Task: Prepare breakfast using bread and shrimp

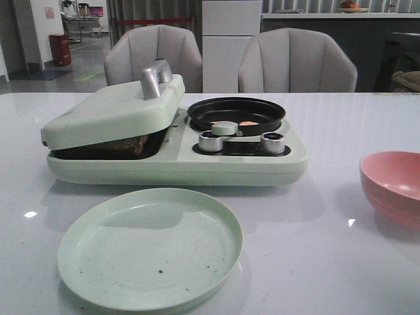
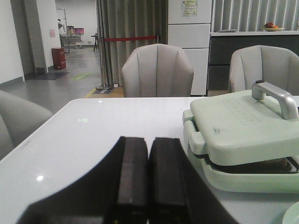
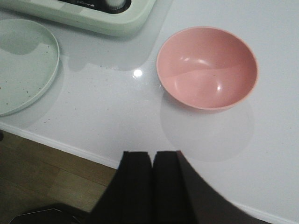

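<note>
A pale green breakfast maker (image 1: 177, 161) stands mid-table. Its hinged lid (image 1: 115, 111) rests nearly closed over a brown-crusted bread slice (image 1: 125, 146) that shows in the gap, also in the left wrist view (image 2: 271, 164). Small orange-pink shrimp pieces (image 1: 248, 123) lie in the black round pan (image 1: 236, 113). My left gripper (image 2: 148, 149) is shut and empty, left of the maker above the table. My right gripper (image 3: 152, 161) is shut and empty at the table's front edge, near the pink bowl (image 3: 207, 67). Neither gripper shows in the front view.
An empty pale green plate (image 1: 151, 248) with crumbs lies in front of the maker, also in the right wrist view (image 3: 23, 65). The empty pink bowl (image 1: 394, 187) is at the right. Two knobs (image 1: 211, 142) sit on the maker's front. Grey chairs (image 1: 296, 62) stand behind the table.
</note>
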You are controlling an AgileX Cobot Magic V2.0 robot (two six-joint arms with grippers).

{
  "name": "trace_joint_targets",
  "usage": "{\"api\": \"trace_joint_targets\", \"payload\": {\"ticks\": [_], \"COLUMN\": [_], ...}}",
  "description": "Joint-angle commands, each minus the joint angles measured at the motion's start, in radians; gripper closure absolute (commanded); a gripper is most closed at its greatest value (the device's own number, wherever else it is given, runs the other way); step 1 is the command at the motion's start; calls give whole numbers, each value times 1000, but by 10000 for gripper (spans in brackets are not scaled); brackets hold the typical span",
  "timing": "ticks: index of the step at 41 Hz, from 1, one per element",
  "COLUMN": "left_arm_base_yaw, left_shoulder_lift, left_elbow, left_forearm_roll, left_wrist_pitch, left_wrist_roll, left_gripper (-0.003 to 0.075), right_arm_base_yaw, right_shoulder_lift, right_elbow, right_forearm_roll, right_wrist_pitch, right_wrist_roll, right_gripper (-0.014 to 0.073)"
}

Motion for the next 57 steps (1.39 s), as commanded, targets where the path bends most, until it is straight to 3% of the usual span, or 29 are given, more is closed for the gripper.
{"api": "trace_joint_targets", "payload": {"ticks": [1,15,18,33,46,57], "left_arm_base_yaw": [-7,-7,-7,-7,-7,-7], "left_shoulder_lift": [-18,-18,-18,-18,-18,-17], "left_elbow": [31,31,31,31,31,31], "left_forearm_roll": [-14,-14,-14,-14,-14,-14], "left_wrist_pitch": [-88,-88,-88,-88,-88,-88], "left_wrist_roll": [2,2,2,2,2,2], "left_gripper": [619,619,619,619,619,619], "right_arm_base_yaw": [0,0,-39,-306,-317,-314], "right_shoulder_lift": [6,-8,-60,-380,-498,-497], "right_elbow": [-27,-25,-13,322,562,557], "right_forearm_roll": [0,-12,-38,-56,-17,-16], "right_wrist_pitch": [-70,-72,-95,-592,-844,-855], "right_wrist_roll": [4,4,3,3,3,3], "right_gripper": [558,558,558,558,558,558]}}
